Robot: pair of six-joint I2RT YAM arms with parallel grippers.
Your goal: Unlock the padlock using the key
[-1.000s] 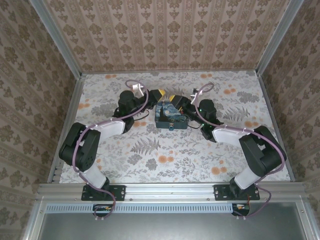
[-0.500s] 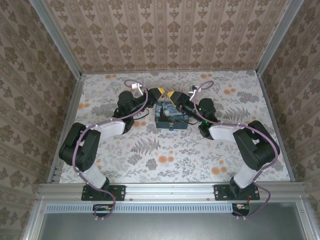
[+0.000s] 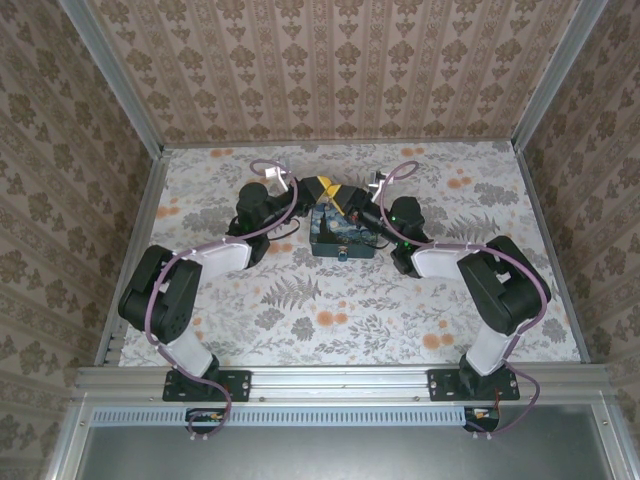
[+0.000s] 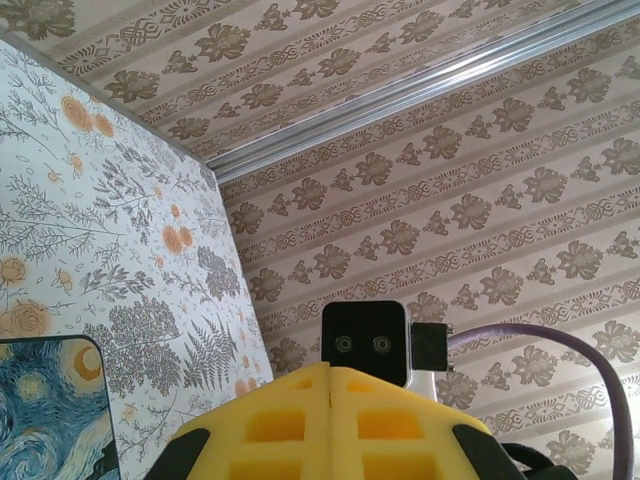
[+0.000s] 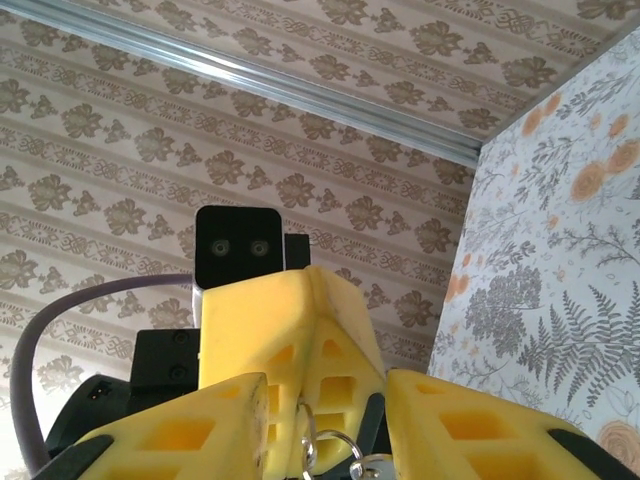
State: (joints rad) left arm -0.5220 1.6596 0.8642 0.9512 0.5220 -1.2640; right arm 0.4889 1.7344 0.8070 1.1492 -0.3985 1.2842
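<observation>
The jaws of the left gripper [image 4: 330,385] were clenched on the key ring [image 5: 328,443] above the box [image 3: 335,238], probably offering it to the right gripper [image 5: 325,400], whose jaws stood spread around it. The padlock [image 3: 343,254] sat at the box's near edge.

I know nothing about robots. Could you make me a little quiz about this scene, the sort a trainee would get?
1. True or false: the left gripper has its yellow fingers pressed together.
2. In the overhead view, where does the right gripper meet the left one? A) by the far edge of the printed box; B) at the near rail; C) against the left wall.
3. In the right wrist view, what small metal item shows low down between the yellow fingers?

Key: 1 true. 2 A. 3 a key ring.
</observation>
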